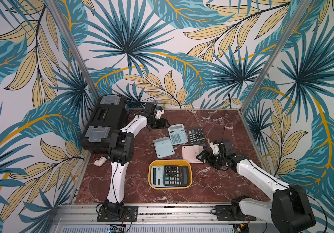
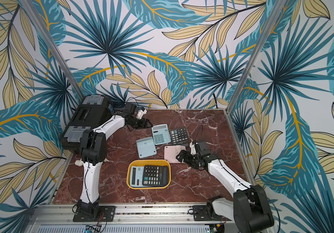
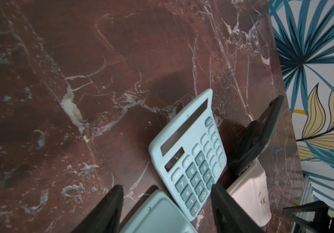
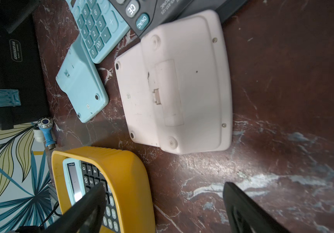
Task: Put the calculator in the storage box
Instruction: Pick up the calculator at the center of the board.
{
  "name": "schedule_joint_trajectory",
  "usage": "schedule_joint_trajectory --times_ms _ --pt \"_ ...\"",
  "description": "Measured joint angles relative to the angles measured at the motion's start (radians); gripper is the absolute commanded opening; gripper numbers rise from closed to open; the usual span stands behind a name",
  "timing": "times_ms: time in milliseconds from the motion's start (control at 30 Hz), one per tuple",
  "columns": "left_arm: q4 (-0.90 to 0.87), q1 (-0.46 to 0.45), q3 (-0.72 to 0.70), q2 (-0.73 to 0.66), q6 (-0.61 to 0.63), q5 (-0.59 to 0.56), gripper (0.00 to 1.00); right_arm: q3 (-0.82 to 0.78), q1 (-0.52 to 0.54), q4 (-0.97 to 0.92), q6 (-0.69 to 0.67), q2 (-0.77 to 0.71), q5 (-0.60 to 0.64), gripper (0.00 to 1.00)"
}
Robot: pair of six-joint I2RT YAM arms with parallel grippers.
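Two in the box: pale calculator [image 1: 156, 175] and dark calculator [image 1: 175, 176] lie keys up inside the yellow box [image 1: 170, 161], the dark one partly over the pale one.
Four outside: blue calculator [image 1: 177, 134] and black calculator [image 1: 197, 136] sit keys up, side by side, beyond the box. The flipped calculator [image 1: 163, 147] and pink calculator [image 1: 191, 153] lie backs up between those and the box.
Left gripper [image 1: 164, 123]: I hover by the blue calculator's far left corner, my fingers apart and empty.
Right gripper [image 1: 201, 157]: I am just beside the pink calculator's near right corner, fingers wide, with bare table [image 4: 263, 141] between them.
In my way: the blue calculator overlaps the flipped calculator's edge, and the pink calculator meets the black one.
Around: black toolbox [image 1: 105, 125] at the far left, with a white fitting [image 1: 100, 161] on its near side.
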Motion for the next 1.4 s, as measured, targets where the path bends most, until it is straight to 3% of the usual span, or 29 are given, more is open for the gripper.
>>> schedule_joint_trajectory --times_ms 533,1167,1400 --pt "-0.052 0.004 0.234 0.185 0.038 0.072 0.56 -0.016 -0.007 -0.001 -0.006 -0.046 -0.015 0.94" --pt "-0.024 0.000 0.257 0.231 0.012 0.150 0.26 -0.038 -0.007 -0.003 -0.005 -0.051 -0.024 0.94" --pt "-0.011 -0.005 0.254 0.231 0.009 0.151 0.30 -0.057 -0.007 0.002 -0.005 -0.053 -0.035 0.94"
